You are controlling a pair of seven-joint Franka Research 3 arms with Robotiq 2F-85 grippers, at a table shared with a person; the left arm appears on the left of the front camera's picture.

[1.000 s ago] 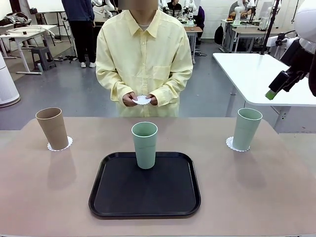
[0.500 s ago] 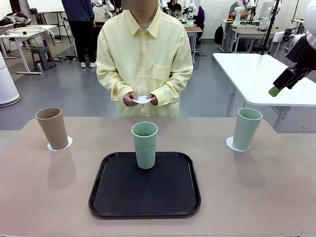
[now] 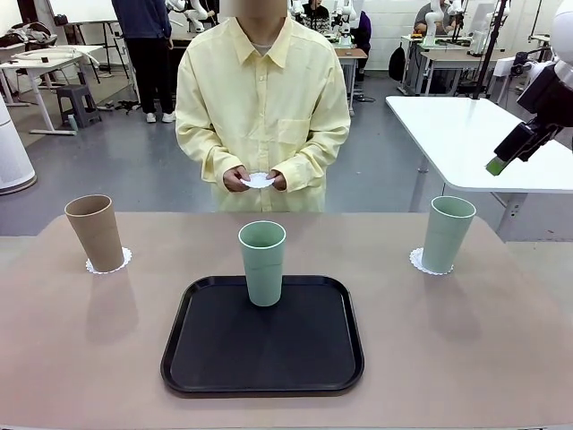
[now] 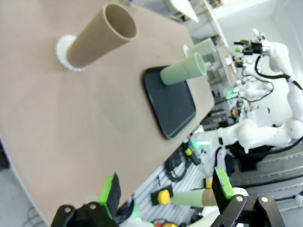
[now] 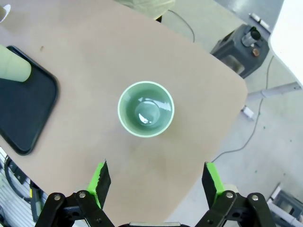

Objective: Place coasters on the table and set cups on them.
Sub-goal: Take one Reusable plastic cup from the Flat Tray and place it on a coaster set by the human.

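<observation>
On the beige table [image 3: 81,340] a tan cup [image 3: 94,231] stands on a coaster [image 3: 108,263] at the left. At the right a mint cup [image 3: 447,233] stands on another coaster [image 3: 417,261]. A second mint cup [image 3: 262,262] stands on the black tray [image 3: 262,358]. The person's hands hold a third coaster [image 3: 258,181] beyond the far edge. My right gripper [image 3: 497,164] hangs open high above the right mint cup [image 5: 146,109], its jaws [image 5: 156,179] empty. My left gripper [image 4: 166,189] is open and empty, far from the tan cup [image 4: 97,35] and its coaster [image 4: 64,47].
The tray [image 4: 170,101] lies at the table's middle near my side. A white-topped table [image 3: 474,134] stands behind at the right, under my right arm. The person stands at the far edge, in the middle.
My right arm has hardly moved. The cups, coasters and the person's hands have not moved.
</observation>
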